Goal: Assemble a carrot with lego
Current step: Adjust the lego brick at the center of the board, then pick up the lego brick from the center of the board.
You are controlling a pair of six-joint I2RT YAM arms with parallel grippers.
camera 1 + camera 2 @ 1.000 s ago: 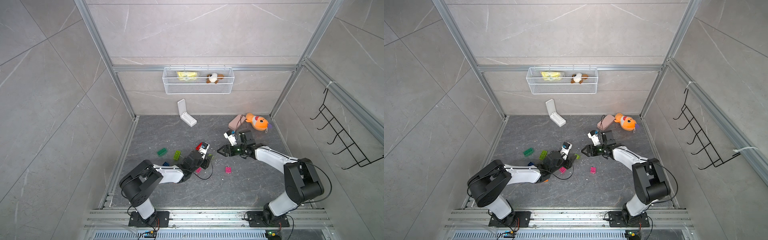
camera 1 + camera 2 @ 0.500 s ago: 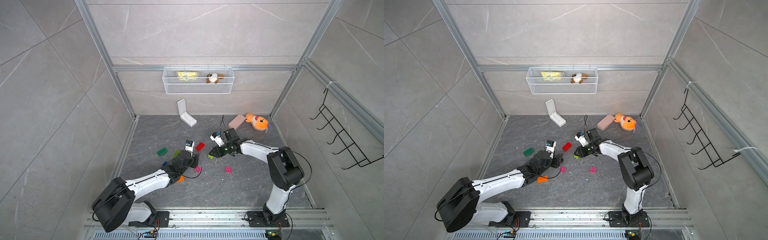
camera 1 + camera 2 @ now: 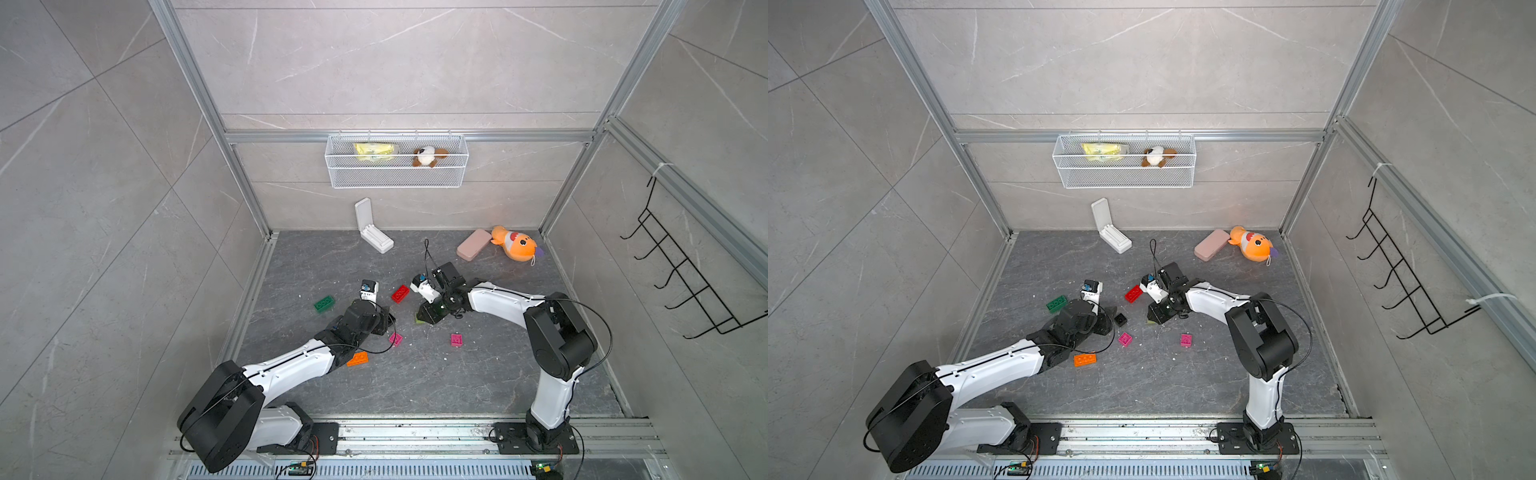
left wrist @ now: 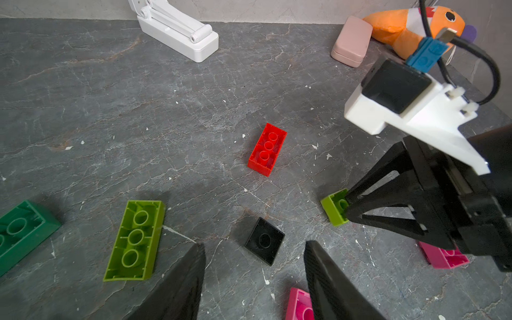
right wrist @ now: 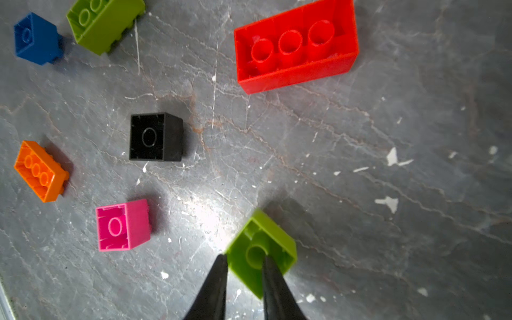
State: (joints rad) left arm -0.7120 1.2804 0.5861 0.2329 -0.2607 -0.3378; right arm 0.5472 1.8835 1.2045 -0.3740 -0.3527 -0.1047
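dark grey stone floor [image 5: 388, 110] carries loose bricks. small lime square plastic brick [image 5: 263, 241] sits near its middle, hollow side up: light, stiff, smooth. right gripper [image 5: 243, 259] is still closing on one thin wall, one finger over the hollow; i judge such a hold shallow and slippery. left gripper [image 4: 254, 243] stands open and empty, just before black square brick [image 5: 155, 137].

Left tool [image 4: 255, 243] low, jaws parted; right tool [image 5: 244, 257] low, jaws still part open.
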